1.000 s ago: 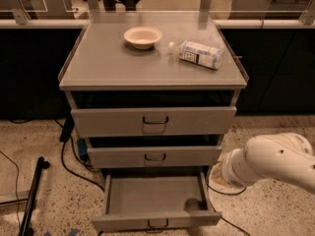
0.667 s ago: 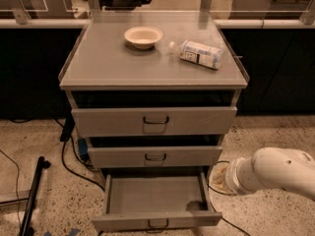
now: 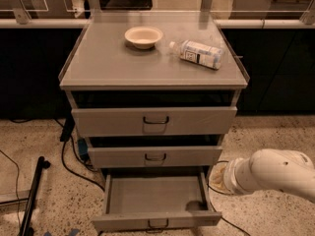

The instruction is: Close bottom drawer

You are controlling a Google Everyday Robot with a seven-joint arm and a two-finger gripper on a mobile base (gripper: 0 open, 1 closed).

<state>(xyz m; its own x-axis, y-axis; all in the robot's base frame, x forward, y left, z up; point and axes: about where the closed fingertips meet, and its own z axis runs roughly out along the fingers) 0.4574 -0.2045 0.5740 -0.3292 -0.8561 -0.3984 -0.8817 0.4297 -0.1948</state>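
The wide, shallow grey bottom drawer [image 3: 155, 196] sits pulled well out at the foot of the grey metal cabinet [image 3: 108, 63], the white robot arm's [image 3: 280, 173] gripper [image 3: 221, 178] hangs just beside its right wall, and how far open it is I cannot tell.

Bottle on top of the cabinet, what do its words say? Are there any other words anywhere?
Bottle label: dark print, too blurred to read.
Bowl and cabinet: no words.
Gripper, beside the open bottom drawer on its right: no words visible.
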